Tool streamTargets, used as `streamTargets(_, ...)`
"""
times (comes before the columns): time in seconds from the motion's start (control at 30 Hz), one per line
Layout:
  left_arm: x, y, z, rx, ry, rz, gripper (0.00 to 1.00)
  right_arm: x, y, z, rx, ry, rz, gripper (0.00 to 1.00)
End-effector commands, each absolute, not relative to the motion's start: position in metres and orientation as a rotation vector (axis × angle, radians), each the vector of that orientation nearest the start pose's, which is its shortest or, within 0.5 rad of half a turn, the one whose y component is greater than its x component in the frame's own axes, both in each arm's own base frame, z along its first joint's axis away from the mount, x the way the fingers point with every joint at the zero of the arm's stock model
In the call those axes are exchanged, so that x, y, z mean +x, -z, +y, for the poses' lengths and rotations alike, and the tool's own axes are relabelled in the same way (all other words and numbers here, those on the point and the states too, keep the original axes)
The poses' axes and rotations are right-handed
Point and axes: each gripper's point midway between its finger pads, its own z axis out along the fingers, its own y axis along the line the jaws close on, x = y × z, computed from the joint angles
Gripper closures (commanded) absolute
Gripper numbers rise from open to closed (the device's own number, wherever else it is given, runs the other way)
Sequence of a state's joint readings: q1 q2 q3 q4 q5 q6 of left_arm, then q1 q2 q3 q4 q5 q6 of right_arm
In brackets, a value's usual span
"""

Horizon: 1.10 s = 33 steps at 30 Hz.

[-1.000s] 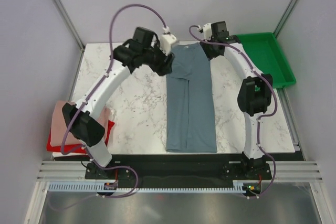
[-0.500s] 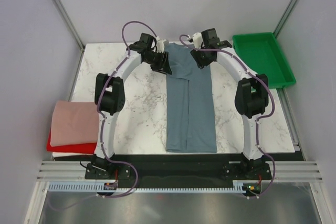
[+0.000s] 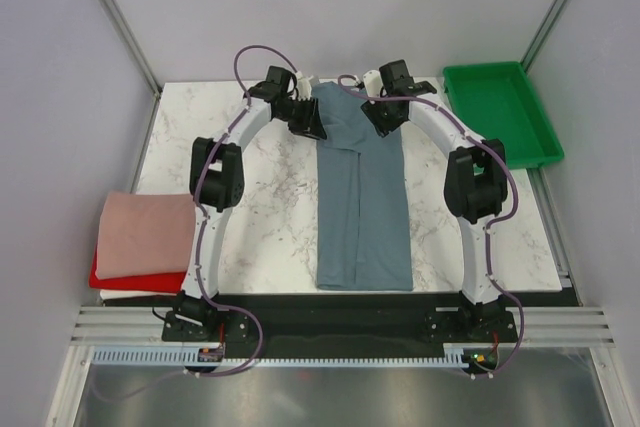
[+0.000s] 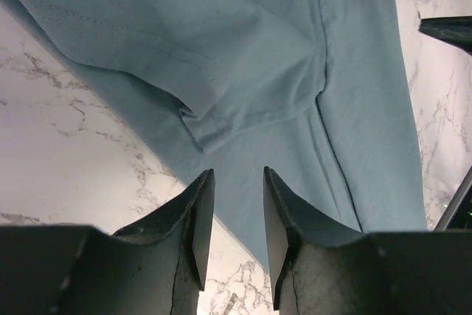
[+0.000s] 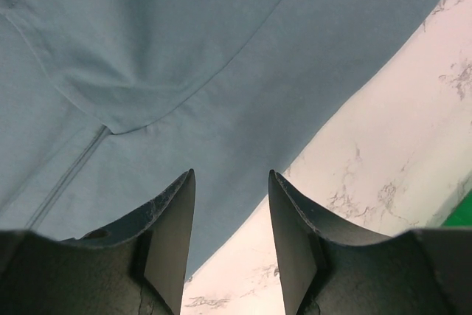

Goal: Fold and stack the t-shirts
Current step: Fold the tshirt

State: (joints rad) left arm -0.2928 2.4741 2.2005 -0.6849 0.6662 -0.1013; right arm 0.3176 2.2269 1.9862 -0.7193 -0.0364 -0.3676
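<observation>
The slate blue-grey t-shirt [image 3: 362, 202] lies as a long folded strip down the middle of the table, sleeves tucked in. My left gripper [image 3: 312, 127] hovers open over its far left edge; in the left wrist view the open gripper [image 4: 237, 182] sits above the shirt's edge [image 4: 295, 57] below a folded sleeve. My right gripper [image 3: 378, 119] hovers open over the far right edge; the right wrist view shows it [image 5: 230, 182] above the cloth [image 5: 184, 49]. The folded pale pink tee [image 3: 147, 235] tops the red tee [image 3: 115, 277] and the white tee [image 3: 125, 294] at the left edge.
A green plastic tray [image 3: 500, 107] stands at the back right corner. The marble table top [image 3: 255, 197] shows either side of the shirt. Grey walls close in the table on three sides.
My left arm has drawn back off the pink stack and bent its elbow upward. Both grippers have moved lower over the shirt's far end.
</observation>
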Motion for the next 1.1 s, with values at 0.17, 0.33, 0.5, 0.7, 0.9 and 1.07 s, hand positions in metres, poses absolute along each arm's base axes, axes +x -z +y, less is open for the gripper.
streamTargets(0.17, 0.519, -0.063, -0.283, 0.503, 1.069, 2.432, 0.62, 0.524, -0.079, 0.158, -0.892, 0.021, 2.393, 0.48)
streamTargets(0.33, 0.522, -0.058, -0.285, 0.506, 1.070, 2.426, 0.62, 0.523, -0.075, 0.157, -0.900, 0.021, 2.402, 0.48)
streamTargets(0.5, 0.520, -0.054, -0.288, 0.515, 1.080, 2.430, 0.64, 0.522, -0.071, 0.157, -0.902, 0.021, 2.409, 0.48)
streamTargets(0.7, 0.518, -0.047, -0.292, 0.524, 1.096, 2.435, 0.68, 0.521, -0.064, 0.151, -0.905, 0.050, 2.427, 0.48)
streamTargets(0.9, 0.518, -0.049, -0.292, 0.534, 1.101, 2.427, 0.79, 0.521, -0.062, 0.150, -0.908, 0.066, 2.431, 0.48)
streamTargets(1.07, 0.515, -0.079, -0.295, 0.566, 1.137, 2.369, 0.91, 0.519, -0.059, 0.149, -0.912, 0.069, 2.438, 0.49)
